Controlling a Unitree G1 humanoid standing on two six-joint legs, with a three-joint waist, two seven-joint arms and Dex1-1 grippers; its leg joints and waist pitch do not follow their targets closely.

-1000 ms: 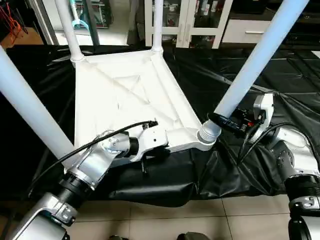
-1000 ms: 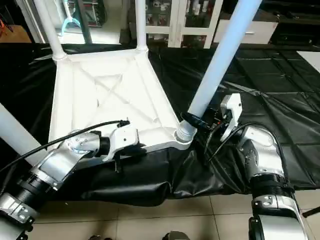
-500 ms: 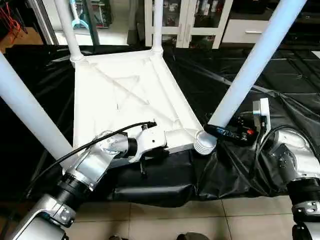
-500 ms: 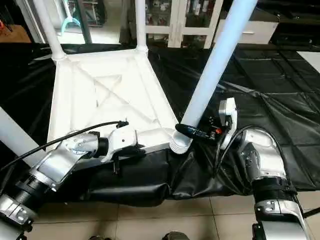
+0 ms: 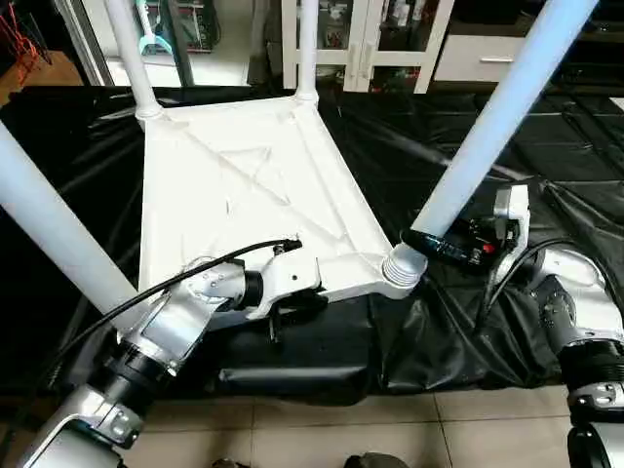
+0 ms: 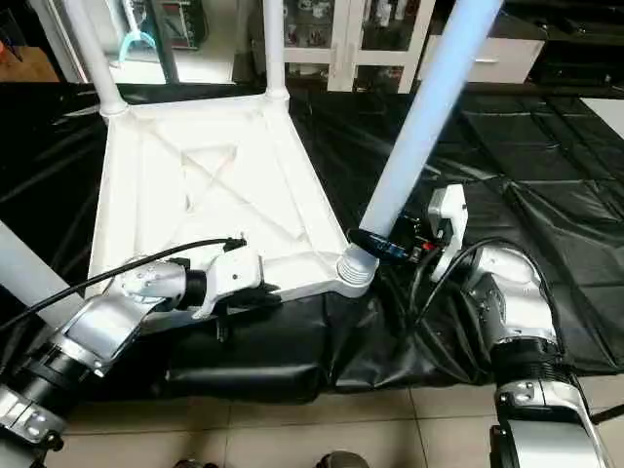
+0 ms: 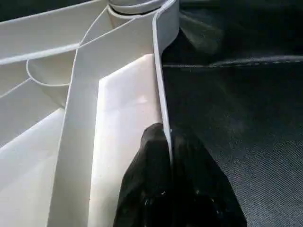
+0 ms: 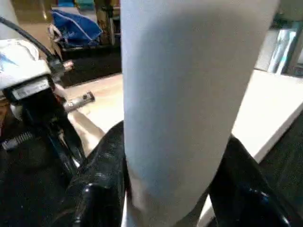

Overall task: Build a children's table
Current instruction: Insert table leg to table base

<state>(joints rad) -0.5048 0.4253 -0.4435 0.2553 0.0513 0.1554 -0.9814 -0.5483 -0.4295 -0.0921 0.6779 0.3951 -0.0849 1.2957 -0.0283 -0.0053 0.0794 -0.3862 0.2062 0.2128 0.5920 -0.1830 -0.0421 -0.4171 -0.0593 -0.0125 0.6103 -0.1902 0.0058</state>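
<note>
The children's table lies upside down on a black sheet, the ribbed underside of its white top [image 5: 224, 185] facing up. Tall white legs stand at the far left corner [image 5: 132, 58], the far right corner [image 5: 307, 49] and the near left corner [image 5: 49, 224]. My right gripper [image 5: 426, 244] is closed around the fourth leg [image 5: 497, 117] just above its ribbed foot [image 5: 402, 268], which sits at the near right corner socket. In the right wrist view this leg [image 8: 189, 94] stands between the black fingers [image 8: 99, 179]. My left gripper [image 5: 281, 312] is shut on the top's near rim [image 7: 158, 85], its fingers [image 7: 151, 179] pinching it.
The black sheet [image 5: 546, 136] covers the work surface and hangs over its front edge above a tiled floor [image 5: 322, 429]. A white glass-door cabinet [image 5: 370, 39] stands behind. Cables run along both silver forearms.
My right wrist twisted on the leg and came back. The leg's foot dipped toward the front edge, then returned to the corner. The left gripper kept its hold on the rim.
</note>
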